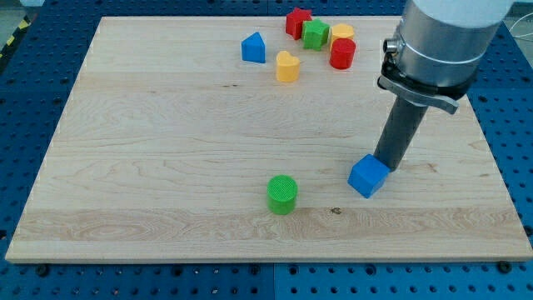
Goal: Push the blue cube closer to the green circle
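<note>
The blue cube (368, 176) lies turned at an angle on the wooden board (166, 150), right of centre and toward the view's bottom. The green circle (282, 193), a short green cylinder, stands to its left and slightly lower, with a gap of about one cube's width between them. My tip (389, 167) is down on the board, touching the cube's upper right side. The rod rises from there to the arm's grey body at the view's upper right.
A cluster of blocks sits at the view's top: a blue triangular block (254, 47), a yellow heart-like block (287, 67), a red block (298, 22), a green block (315, 34), a yellow block (341, 33) and a red cylinder (342, 53).
</note>
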